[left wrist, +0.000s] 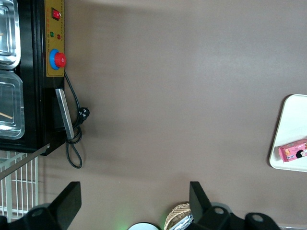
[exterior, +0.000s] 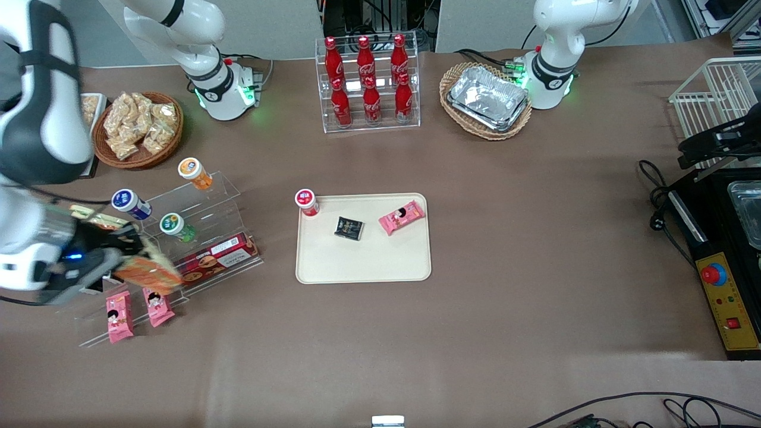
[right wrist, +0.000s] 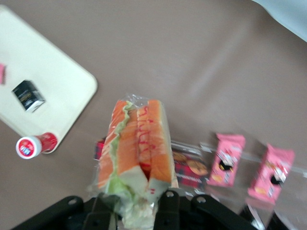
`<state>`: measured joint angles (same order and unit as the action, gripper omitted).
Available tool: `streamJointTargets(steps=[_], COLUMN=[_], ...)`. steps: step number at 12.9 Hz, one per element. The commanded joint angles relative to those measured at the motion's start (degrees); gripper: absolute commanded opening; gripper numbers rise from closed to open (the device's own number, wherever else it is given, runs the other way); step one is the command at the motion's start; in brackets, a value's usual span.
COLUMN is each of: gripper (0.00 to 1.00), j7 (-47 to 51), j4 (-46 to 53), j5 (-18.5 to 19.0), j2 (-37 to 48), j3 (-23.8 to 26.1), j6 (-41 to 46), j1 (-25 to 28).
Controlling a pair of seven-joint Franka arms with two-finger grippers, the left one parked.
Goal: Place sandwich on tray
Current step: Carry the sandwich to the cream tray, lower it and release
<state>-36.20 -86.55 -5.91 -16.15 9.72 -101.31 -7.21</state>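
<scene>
The gripper (right wrist: pixel 139 203) is clenched on the wrapped sandwich (right wrist: pixel 136 153), lifted above the clear snack shelf (exterior: pixel 196 238) at the working arm's end. The cream tray (exterior: pixel 362 261) (already bearing small snacks) awaits; carrying across and setting down remain.

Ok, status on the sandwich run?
Gripper shut on sandwich, lifted above the acrylic snack rack. Tray not reached. Path across table looks open.
</scene>
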Motion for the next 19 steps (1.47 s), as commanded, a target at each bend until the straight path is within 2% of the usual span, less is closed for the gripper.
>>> streamJointTargets(steps=[1, 4, 6, 9, 11, 13, 15, 19], gripper=[0.29, 0.29, 0.29, 0.3, 0.3, 0.3, 0.36, 0.37], j7=[-3.35, -3.44, -3.09, -3.27, -3.09, -3.0, -3.27, -3.27], j4=[1.21, 1.21, 1.21, 1.21, 1.21, 1.21, 1.21, 0.68], j5=[1.42, 2.21, 6.94, 9.06, 14.75, 16.71, 16.72, 17.07], j2=[-2.56, -6.16, -8.35, -11.7, -13.2, -14.6, -17.32, -20.66], j3=[1.26, 1.35, 1.44, 1.44, 1.35, 1.35, 1.35, 1.35], j6=[0.76, -3.36, -6.08, -9.95, -11.1, -12.76, -17.59, -25.42], j1=[7.27, 16.23, 21.52, 25.39, 29.86, 31.73, 31.73, 32.52])
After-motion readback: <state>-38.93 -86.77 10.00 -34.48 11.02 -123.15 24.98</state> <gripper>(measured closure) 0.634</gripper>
